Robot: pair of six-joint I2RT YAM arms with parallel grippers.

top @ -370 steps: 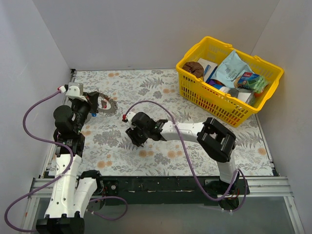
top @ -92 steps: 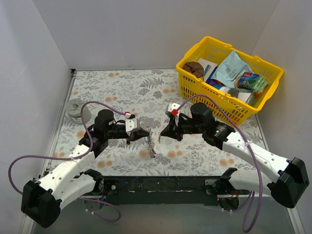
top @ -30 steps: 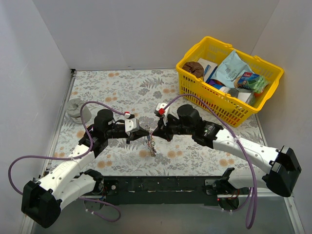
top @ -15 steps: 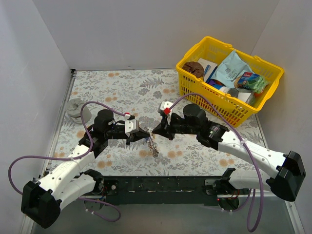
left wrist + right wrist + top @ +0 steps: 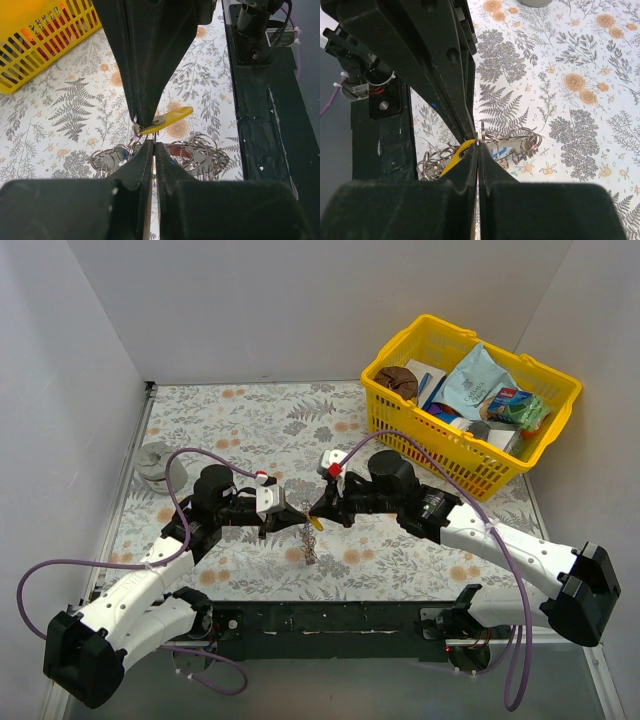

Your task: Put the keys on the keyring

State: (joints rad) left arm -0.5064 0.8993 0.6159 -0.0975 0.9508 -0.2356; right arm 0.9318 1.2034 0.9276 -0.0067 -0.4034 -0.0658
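From above, keys and keyring hang in a tangle too small to sort out. At the left wrist, the yellow key sticks out to the right of the right gripper's tip; the basket runs off-frame.

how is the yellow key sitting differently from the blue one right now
The yellow key is pinched by the right gripper and sticks out sideways in plain sight. The blue key is in no fingers. The yellow key sits above the wire loops, while the blue key hangs among them with only a sliver showing. Both are close under the right gripper's tips.
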